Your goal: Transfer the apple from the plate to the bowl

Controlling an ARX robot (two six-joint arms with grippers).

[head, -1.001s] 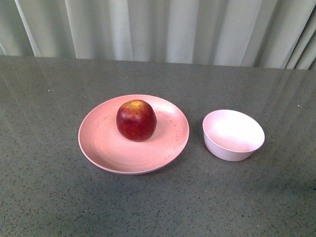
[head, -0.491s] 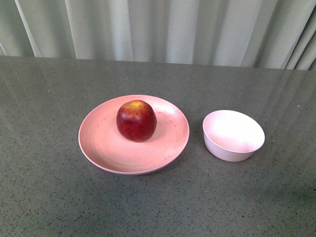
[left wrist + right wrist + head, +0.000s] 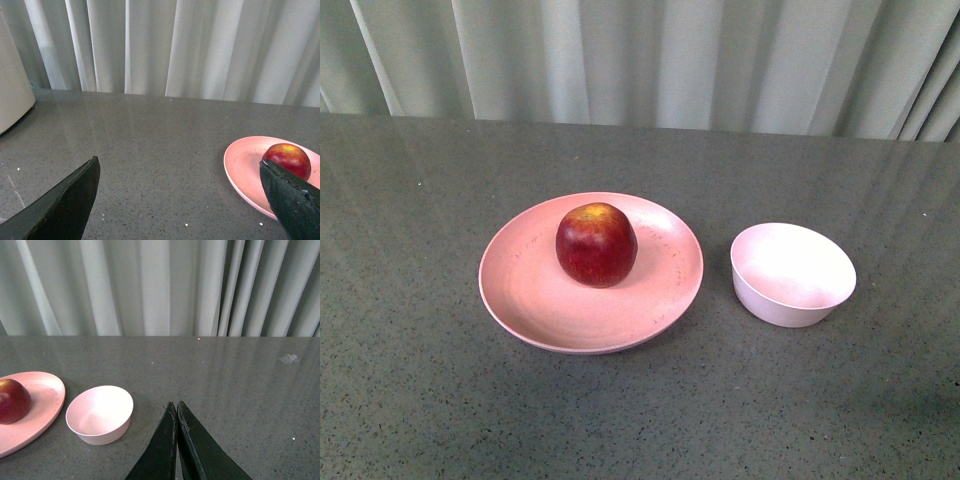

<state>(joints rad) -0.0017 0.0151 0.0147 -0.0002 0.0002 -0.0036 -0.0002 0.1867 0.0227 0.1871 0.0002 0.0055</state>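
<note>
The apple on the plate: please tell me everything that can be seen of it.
The apple is round, glossy and dark red, with a yellowish patch around the stem end, which faces up. It looks whole and unmarked. It rests on the plate, a little behind the plate's middle, and touches nothing else. The bowl stands apart from it, to its right.

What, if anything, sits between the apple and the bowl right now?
No other object. The apple sits on the plate, the empty bowl stands just beside it, and only part of the plate and bare table lie between them. The plate's low rim is all it must clear.
</note>
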